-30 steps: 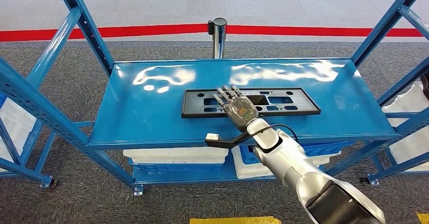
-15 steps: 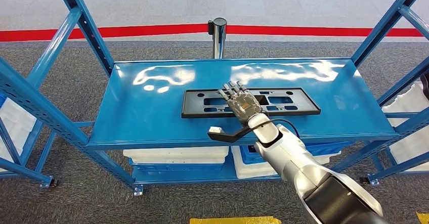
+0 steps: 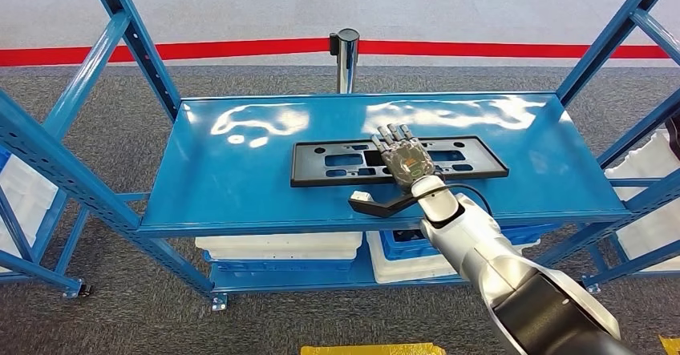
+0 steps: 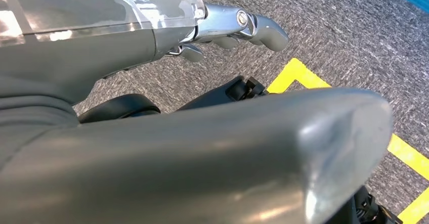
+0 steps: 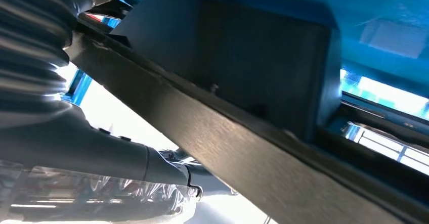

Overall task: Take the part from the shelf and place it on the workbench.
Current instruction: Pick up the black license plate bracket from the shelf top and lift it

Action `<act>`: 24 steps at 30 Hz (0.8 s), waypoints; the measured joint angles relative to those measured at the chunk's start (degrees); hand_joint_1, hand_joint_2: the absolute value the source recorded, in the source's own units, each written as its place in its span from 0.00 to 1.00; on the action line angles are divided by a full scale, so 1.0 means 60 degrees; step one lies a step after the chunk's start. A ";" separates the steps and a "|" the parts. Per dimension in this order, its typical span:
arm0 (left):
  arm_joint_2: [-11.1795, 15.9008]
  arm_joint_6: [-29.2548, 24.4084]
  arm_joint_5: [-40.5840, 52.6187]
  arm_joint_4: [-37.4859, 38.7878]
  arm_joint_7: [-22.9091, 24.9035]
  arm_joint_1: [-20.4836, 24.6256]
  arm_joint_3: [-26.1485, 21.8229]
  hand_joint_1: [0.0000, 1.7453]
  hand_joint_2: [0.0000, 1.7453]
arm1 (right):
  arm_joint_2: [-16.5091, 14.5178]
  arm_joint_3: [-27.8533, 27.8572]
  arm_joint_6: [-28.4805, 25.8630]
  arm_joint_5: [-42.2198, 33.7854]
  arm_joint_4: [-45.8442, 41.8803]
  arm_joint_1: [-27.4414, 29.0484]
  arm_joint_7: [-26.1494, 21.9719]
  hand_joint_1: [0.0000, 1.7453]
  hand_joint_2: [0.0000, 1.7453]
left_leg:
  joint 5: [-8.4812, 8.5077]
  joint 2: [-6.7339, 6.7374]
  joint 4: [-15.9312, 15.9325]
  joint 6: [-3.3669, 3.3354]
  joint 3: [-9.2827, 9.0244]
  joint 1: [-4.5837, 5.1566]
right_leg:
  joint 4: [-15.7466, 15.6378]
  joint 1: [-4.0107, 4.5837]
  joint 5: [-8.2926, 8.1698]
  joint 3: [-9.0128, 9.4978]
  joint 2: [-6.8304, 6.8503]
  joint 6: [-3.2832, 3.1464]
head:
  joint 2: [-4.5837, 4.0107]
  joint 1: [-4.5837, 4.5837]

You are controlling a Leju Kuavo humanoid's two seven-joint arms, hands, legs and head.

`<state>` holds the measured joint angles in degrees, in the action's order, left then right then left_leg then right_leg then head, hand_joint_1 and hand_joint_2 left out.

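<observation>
Lying flat on blue shelf [image 3: 240,187], near its middle: black part [image 3: 337,163], no legible markings. Resting on part's right-of-centre section: right hand [image 3: 405,159], fingers extended and slightly apart, grip not confirmable. Hanging above grey floor [image 4: 329,27]: left hand [image 4: 222,29], fingers extended, nothing held.

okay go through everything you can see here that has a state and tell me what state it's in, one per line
black part: lying flat on the shelf, not lifted.
right hand: over the part's middle, fingers extended; grip cannot be told.
left hand: hanging over the floor, fingers extended, holding nothing.
blue shelf: carrying the part.
white bins: stowed on the lower level.
</observation>
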<state>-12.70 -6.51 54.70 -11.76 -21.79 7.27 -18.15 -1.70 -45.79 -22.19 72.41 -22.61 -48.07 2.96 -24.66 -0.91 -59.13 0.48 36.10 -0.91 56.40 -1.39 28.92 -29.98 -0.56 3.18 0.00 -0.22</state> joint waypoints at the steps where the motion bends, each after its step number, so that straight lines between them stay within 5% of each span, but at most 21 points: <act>1: 0.0000 0.0000 0.0001 0.0000 -0.0001 0.0000 0.0001 0.00 0.00 | 0.0010 0.0000 -0.0002 0.0000 0.0013 -0.0004 0.0001 0.00 1.00 | 0.0000 0.0000 0.0000 0.0000 -0.0001 0.0000 | 0.0000 0.0000 0.0000 0.0001 0.0000 0.0000 | 0.0000 0.0001; 4: 0.0000 0.0000 0.0001 0.0000 -0.0001 0.0000 0.0002 0.00 0.00 | 0.0026 0.0000 -0.0023 0.0000 0.0037 -0.0006 0.0005 0.00 1.00 | 0.0000 0.0000 0.0000 0.0000 -0.0004 -0.0001 | 0.0000 0.0001 0.0000 0.0002 0.0000 0.0000 | 0.0000 0.0006; 8: -0.0003 0.0000 0.0000 0.0000 -0.0001 0.0001 0.0002 0.00 0.00 | 0.0032 0.0000 -0.0059 0.0018 0.0086 -0.0002 0.0049 1.00 1.00 | 0.0000 0.0000 0.0000 0.0000 -0.0005 -0.0001 | 0.0000 0.0001 0.0000 0.0005 0.0000 0.0000 | 0.0000 0.0007; 24: -0.0007 -0.0048 -0.0066 0.0000 -0.0001 0.0012 0.0002 0.00 0.00 | 0.0076 0.0094 0.0025 0.0023 0.0253 0.0120 0.0057 1.00 1.00 | 0.0000 0.0004 0.0001 0.0000 -0.0001 -0.0001 | 0.0000 0.0001 -0.0001 0.0008 -0.0002 0.0001 | 0.0000 0.0007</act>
<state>-12.74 -6.80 54.31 -11.76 -21.79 7.34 -18.14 -1.25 -45.23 -22.04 72.55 -21.09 -47.35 3.31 -24.66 -0.89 -59.13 0.49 36.09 -0.92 56.41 -1.38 28.91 -29.93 -0.57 3.18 0.00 -0.18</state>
